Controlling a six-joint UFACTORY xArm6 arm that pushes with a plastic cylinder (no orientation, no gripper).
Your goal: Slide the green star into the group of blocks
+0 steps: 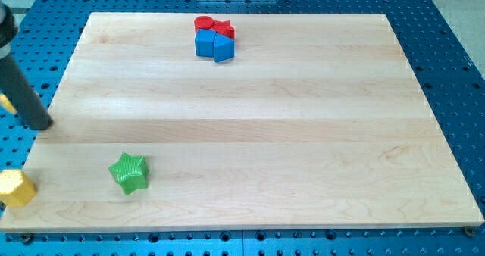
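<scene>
Single raised view, angled down across the whole wooden board (pixel 265 135), fairly near, blue pegboard table (pixel 447 36) bordering.

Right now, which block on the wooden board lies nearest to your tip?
The yellow block, near the board's bottom-left corner. My tip is off the left edge, above and to the right of it. The red and blue blocks sit far away at the top.

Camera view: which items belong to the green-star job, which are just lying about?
Job:
- green star
- group at the view's top: red blocks, blue blocks
- my tip, left of the board

Lying about:
- yellow block, on the board at bottom left
</scene>
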